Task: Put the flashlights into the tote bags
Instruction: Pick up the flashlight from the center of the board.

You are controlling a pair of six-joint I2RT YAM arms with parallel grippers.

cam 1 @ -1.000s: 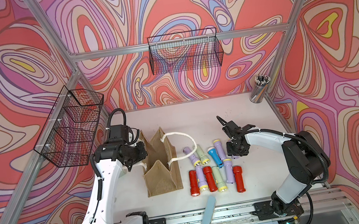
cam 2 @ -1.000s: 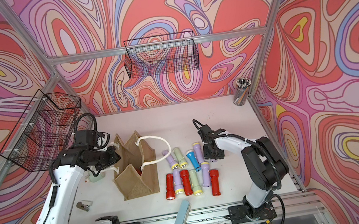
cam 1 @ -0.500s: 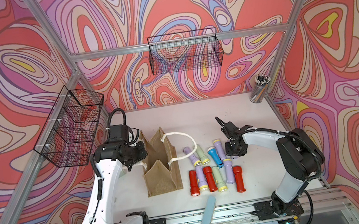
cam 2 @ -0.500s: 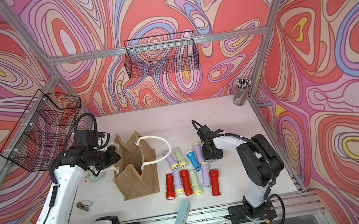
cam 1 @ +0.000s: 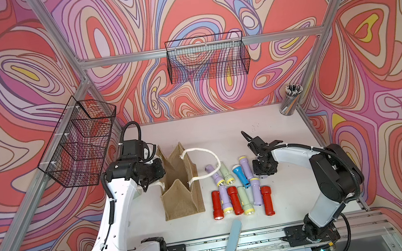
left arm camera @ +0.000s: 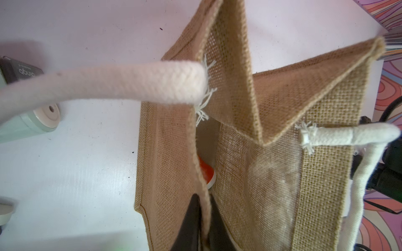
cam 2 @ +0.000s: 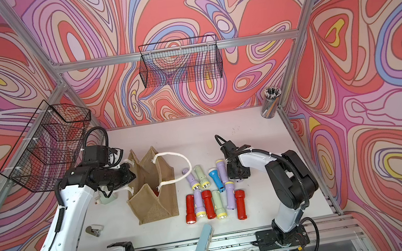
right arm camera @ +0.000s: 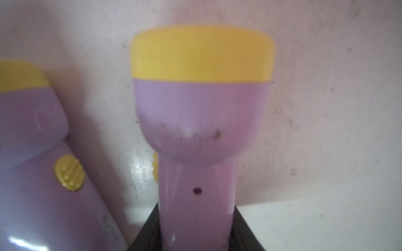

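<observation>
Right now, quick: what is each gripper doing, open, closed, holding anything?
Left gripper: closed, pinching the tote bag wall at its rim.
Right gripper: closed on the lilac flashlight, gripping its body.

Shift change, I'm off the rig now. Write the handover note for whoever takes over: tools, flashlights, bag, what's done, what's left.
Left tool: shut on the rim of the tote bag, whose mouth stands open.
Right tool: shut on a lilac flashlight, apparently not yet lifted.
Done: one red flashlight seems to lie inside the bag.
Left: the held one, ten more flashlights lying clustered beside the bag, and what looks like a pale green flashlight on the bag's other side.
</observation>
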